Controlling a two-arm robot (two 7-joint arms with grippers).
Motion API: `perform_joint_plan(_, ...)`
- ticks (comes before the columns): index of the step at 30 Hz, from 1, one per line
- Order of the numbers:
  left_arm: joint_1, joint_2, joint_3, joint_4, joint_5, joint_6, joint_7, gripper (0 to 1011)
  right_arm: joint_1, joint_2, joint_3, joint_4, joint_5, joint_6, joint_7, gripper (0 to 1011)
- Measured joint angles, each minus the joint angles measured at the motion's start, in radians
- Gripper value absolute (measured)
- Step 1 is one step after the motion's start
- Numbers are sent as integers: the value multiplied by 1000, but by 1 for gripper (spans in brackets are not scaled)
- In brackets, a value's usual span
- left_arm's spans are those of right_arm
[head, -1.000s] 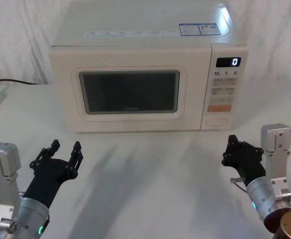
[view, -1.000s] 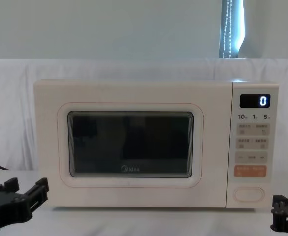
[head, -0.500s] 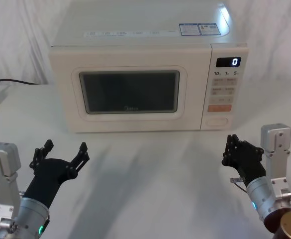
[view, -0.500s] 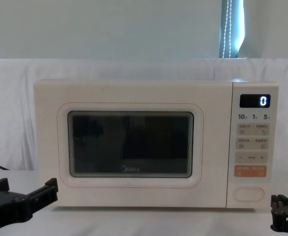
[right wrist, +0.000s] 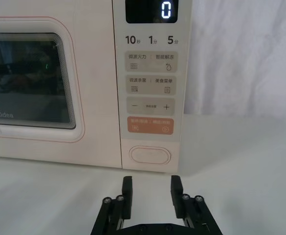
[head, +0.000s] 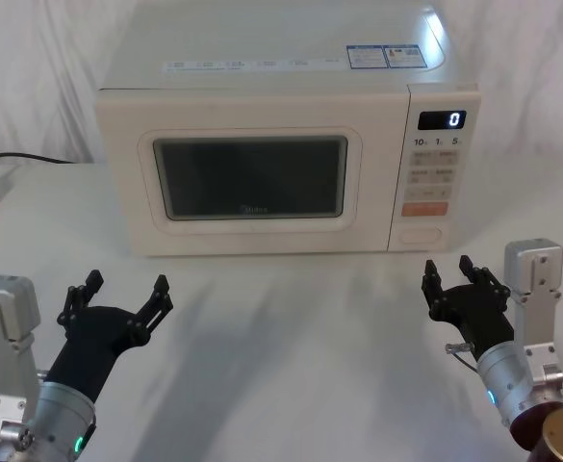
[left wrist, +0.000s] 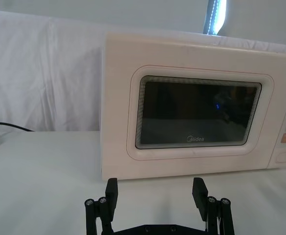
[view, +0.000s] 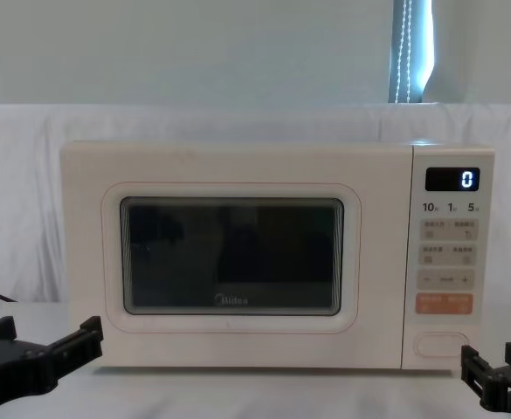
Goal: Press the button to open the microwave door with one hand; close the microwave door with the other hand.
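Head view: the microwave door (head: 250,180) is shut; the left pincer (head: 117,298) and right pincer (head: 452,283) hover over the worktop (head: 291,318), both spread and empty.

Right wrist view: the button (right wrist: 150,156) sits low on the control panel (right wrist: 150,83), directly ahead of the pincer, apparently lined up for pressing.

Chest view: the door is flush.

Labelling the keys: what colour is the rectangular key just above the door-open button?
Orange key, above the cream button; clearest in the right wrist view.
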Motion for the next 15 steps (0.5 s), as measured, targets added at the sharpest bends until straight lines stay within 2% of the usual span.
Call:
perform_joint_plan(4,0,0,0,0,0,0,0,1001,0,0,0,0,0,0,0,607)
perform_joint_plan(7,0,0,0,0,0,0,0,1001,0,0,0,0,0,0,0,725)
perform_joint_plan(8,0,0,0,0,0,0,0,1001,0,0,0,0,0,0,0,725)
perform_joint_plan(14,0,0,0,0,0,0,0,1001,0,0,0,0,0,0,0,921)
perform_joint_plan(15,0,0,0,0,0,0,0,1001,0,0,0,0,0,0,0,928)
